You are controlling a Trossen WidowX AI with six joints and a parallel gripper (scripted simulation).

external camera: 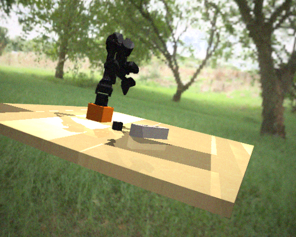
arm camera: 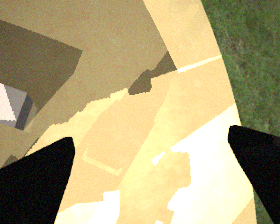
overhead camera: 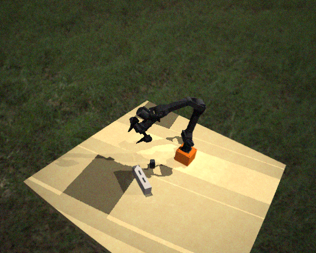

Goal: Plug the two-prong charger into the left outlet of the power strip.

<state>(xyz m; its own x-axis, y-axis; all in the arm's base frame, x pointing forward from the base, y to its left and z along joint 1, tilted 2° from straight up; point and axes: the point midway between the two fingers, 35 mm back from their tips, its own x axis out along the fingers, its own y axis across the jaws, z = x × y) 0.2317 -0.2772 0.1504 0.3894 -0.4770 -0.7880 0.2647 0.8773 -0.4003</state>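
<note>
The small black charger [overhead camera: 152, 163] [external camera: 117, 126] sits on the table between the orange base and the power strip; its prongs cannot be made out, and it is out of the wrist view. The pale grey power strip [overhead camera: 146, 186] [external camera: 155, 133] lies beside it, with two dark outlets on top in the top view. One end of the strip [arm camera: 1, 102] shows at the wrist view's left edge. My gripper [overhead camera: 133, 137] [arm camera: 153, 139] is open and empty, high above the table, tilted downward and off to one side of the charger and strip.
The orange base [overhead camera: 185, 155] [external camera: 99, 113] carries the arm on the wooden table [overhead camera: 202, 219] [external camera: 161, 176]. The table's edge and grass beyond show at the wrist view's right. Dark shadows fall across the table around the strip.
</note>
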